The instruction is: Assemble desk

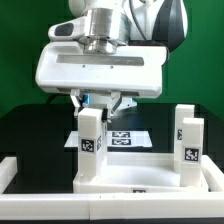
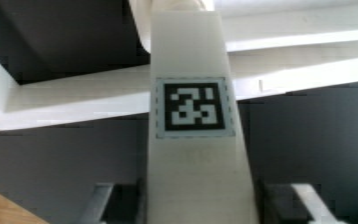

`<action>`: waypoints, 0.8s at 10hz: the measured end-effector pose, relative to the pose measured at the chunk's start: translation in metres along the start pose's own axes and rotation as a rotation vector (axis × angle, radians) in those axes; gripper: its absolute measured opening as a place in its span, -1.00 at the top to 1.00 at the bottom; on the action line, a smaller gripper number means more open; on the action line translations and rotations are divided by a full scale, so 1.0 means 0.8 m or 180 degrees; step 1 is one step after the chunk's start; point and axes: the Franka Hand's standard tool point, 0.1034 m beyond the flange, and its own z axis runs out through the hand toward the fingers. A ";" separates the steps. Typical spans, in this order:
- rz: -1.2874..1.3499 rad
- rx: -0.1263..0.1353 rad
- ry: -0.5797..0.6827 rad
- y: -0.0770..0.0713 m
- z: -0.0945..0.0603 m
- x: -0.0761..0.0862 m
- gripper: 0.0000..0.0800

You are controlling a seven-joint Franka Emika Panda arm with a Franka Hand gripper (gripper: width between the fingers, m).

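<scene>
Black tabletop under a green backdrop frames the scene you are watching; on it lies the wide white plastic rimmed desk top (image 1: 150,178), underside up, with a printed paper sheet of square tags (image 1: 125,137) flat on the table just behind it and a long white rail (image 1: 12,172) across the exterior view's front.

Four short white square-section legs stand upright on the desk top; two legs with black-and-white tags stand free at the corners on the exterior view's right, untouched; another tagged leg (image 1: 92,143) stands at the near corner on the exterior view's left, directly under the arm.

Your two-finger gripper (image 1: 100,103) is down over that leg; in the wrist view the leg (image 2: 194,110) runs straight up between the dark fingertips (image 2: 115,198), which flank it on either side, apparently clamped on it.

Judged from this, you are past halfway: four legs are up, though whether the held one is fully seated cannot be told; the fourth leg stands behind the held one, partly hidden by it.
</scene>
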 end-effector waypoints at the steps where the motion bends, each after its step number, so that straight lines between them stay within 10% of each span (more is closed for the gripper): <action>1: -0.0021 -0.0012 0.0062 -0.001 0.001 0.001 0.28; 8: 0.0015 -0.0054 0.0363 0.025 -0.008 0.005 0.28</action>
